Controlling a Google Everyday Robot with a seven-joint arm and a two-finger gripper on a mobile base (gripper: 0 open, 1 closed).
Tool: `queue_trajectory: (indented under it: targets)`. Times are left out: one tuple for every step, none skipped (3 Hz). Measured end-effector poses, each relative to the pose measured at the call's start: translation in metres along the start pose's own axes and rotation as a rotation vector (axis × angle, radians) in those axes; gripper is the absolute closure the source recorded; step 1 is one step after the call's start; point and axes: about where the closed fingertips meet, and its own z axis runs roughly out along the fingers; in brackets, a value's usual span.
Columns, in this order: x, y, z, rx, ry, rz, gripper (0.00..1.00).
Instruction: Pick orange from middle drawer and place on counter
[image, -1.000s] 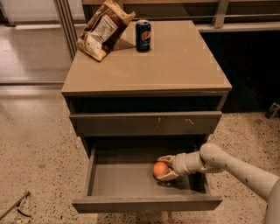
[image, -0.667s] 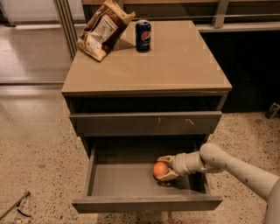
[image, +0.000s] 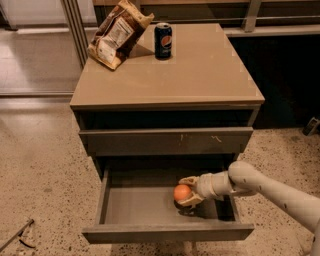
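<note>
Wide shallow grey-brown middle drawer (image: 170, 232) pulled open for front access. Pale two-finger gripper (image: 184, 192) reached in from right, low over drawer floor. Fingers (image: 190, 180) clamped above and below small round bright-orange fruit (image: 182, 193), right of drawer centre. Likely ready for lifting. Glossy tan-beige counter (image: 200, 75) above; dark soda can (image: 163, 41) and crumpled snack bag (image: 116, 35) at rear-left, front free.

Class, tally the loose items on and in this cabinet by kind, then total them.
snack bag: 1, on the counter
soda can: 1, on the counter
orange: 1, in the middle drawer, held by the gripper
Total: 3
</note>
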Motion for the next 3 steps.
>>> queue_trajectory:
  targets:
    - [-0.050, 0.012, -0.025, 0.006, 0.010, -0.028, 1.00]
    - [-0.112, 0.033, -0.057, 0.014, 0.051, -0.044, 1.00]
    - [-0.185, 0.060, -0.093, 0.029, 0.068, -0.018, 1.00]
